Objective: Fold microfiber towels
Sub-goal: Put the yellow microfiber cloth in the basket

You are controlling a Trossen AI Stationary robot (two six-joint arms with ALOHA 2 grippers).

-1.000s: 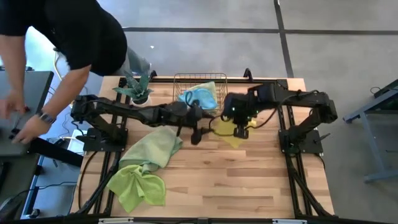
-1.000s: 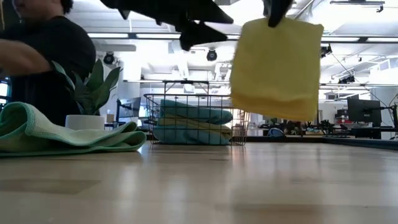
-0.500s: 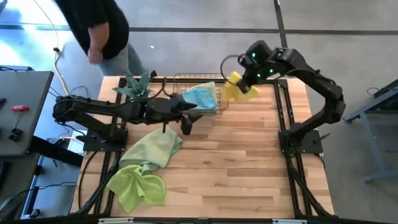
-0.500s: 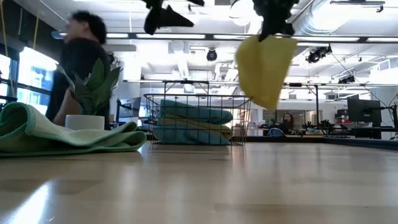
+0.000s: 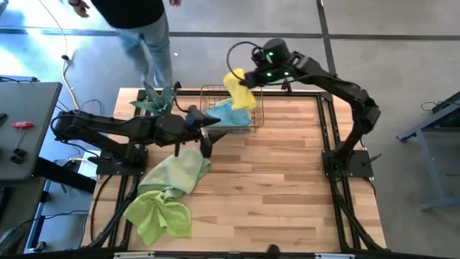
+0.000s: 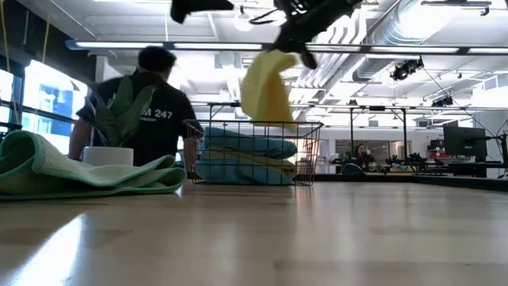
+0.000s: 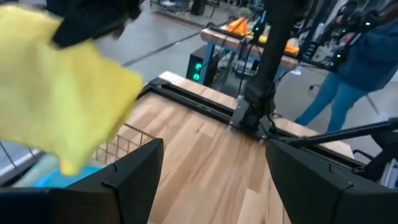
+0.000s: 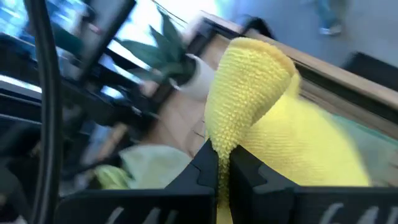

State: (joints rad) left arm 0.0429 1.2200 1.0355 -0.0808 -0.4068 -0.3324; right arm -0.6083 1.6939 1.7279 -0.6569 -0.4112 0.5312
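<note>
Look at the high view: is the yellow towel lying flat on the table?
No. The right gripper holds the yellow towel up in the air over the wire basket.

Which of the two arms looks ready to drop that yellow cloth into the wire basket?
The right one. Its tool grips the yellow towel above the wire basket; the left tool hangs open, beside the basket.
</note>
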